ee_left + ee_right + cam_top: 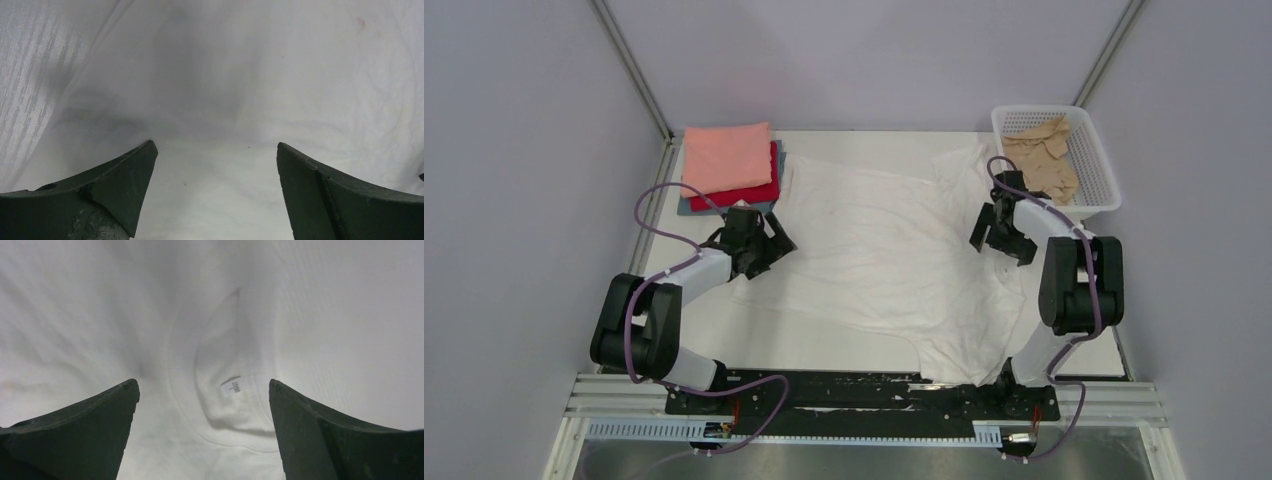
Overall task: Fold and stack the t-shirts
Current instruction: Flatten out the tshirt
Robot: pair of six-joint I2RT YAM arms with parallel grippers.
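Both jaws spread over white t-shirt; neck label print illegible.

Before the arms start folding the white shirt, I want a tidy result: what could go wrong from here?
The white t-shirt lies skewed and wrinkled, so creases may get folded in. Its far corner lies beside the folded stack; dragging could disturb it. The open right gripper, above the collar, might pinch only one layer.

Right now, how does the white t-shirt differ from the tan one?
The white t-shirt lies spread flat on the table; the tan t-shirt sits crumpled in the basket. The white t-shirt shows far more area than the tan t-shirt. Neither is folded yet.
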